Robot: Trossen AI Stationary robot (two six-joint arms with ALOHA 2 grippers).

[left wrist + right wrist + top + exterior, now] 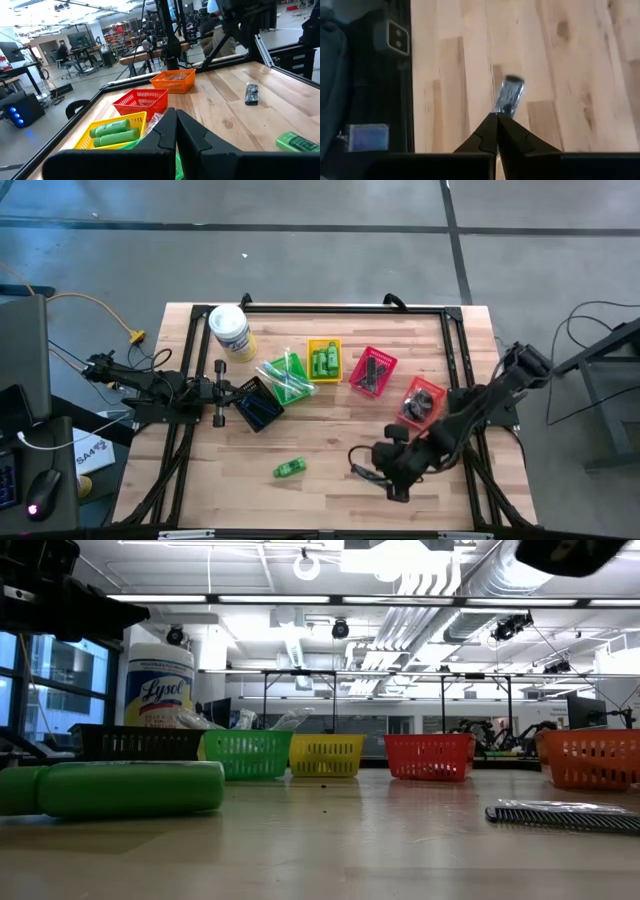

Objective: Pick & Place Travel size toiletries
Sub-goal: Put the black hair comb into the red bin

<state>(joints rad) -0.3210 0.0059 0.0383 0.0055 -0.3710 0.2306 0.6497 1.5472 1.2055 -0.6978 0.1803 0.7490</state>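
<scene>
A bright green mini bottle (290, 468) lies on its side on the bare wood near the table's front; it fills the left of the low view (120, 788). A black comb in a clear wrap (509, 97) lies flat on the wood to its right (560, 815) (251, 93). My right gripper (496, 116) hangs shut above the table, slanting down, with the comb just beyond its tips (392, 485). My left gripper (176, 112) waits shut and level at the table's left, beside the black basket (258, 402).
A row of small baskets crosses the middle of the table: black, green (290, 380), yellow (324, 360) holding green bottles, red (372, 370) and orange (422, 402). A white tub with a yellow label (232, 332) stands at the far left. Bare wood lies along the near edge.
</scene>
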